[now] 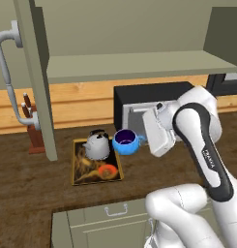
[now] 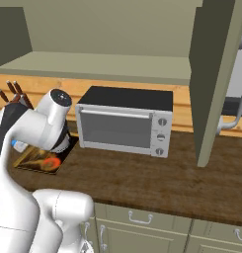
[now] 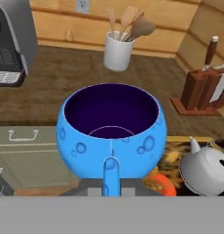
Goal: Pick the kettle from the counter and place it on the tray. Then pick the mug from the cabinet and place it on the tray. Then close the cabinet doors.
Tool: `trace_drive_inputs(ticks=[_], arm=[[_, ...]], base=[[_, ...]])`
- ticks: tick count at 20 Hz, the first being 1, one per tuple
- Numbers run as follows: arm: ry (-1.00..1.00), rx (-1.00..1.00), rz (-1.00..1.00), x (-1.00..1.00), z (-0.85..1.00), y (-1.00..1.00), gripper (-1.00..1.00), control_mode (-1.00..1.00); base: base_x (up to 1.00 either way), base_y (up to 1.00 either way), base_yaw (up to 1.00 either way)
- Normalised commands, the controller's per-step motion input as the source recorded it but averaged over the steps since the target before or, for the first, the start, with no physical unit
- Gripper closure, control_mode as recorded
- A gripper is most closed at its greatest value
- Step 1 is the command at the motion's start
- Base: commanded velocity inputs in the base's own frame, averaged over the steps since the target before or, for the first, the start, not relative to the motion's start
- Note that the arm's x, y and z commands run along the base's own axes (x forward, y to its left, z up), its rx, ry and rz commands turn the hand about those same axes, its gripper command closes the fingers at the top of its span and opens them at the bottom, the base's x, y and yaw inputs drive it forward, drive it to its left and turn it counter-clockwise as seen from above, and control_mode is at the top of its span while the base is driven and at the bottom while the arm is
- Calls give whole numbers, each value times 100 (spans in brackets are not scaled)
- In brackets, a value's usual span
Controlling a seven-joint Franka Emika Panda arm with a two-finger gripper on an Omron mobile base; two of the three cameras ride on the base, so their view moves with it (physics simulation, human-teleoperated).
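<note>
The blue mug (image 1: pixel 125 142) hangs at the right far corner of the tray (image 1: pixel 80 178), close beside the kettle (image 1: pixel 97 145). My gripper (image 1: pixel 142 140) is shut on the mug's side handle (image 3: pixel 110 175). In the hand view the mug (image 3: pixel 112 132) is upright with its dark inside showing, and the gripper (image 3: pixel 111 190) is at its handle. The silvery kettle (image 3: pixel 207 170) stands on the tray (image 3: pixel 176 155), left of the mug. The tray lies on the dark counter (image 1: pixel 23 193). Both cabinet doors stand open: the left door (image 1: pixel 37 72) and the right door (image 2: pixel 211 84). The cabinet shelf (image 1: pixel 139 65) is bare.
A toaster oven (image 2: pixel 125 121) stands on the counter right of the tray, behind my arm. A knife block (image 1: pixel 32 127) sits left of the tray by the open left door. A white utensil holder (image 3: pixel 119 51) and a coffee machine (image 3: pixel 10 41) are in the hand view. Drawers (image 1: pixel 115 218) lie below the counter.
</note>
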Motion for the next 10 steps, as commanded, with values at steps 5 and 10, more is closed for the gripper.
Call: trace_drive_inputs(ticks=[5, 10], arm=[[0, -14, 1, 0, -78, 14, 100, -100], [0, -7, 4, 3, -74, 10, 100, -100]], base=[[0, 0, 0], [0, 0, 0]])
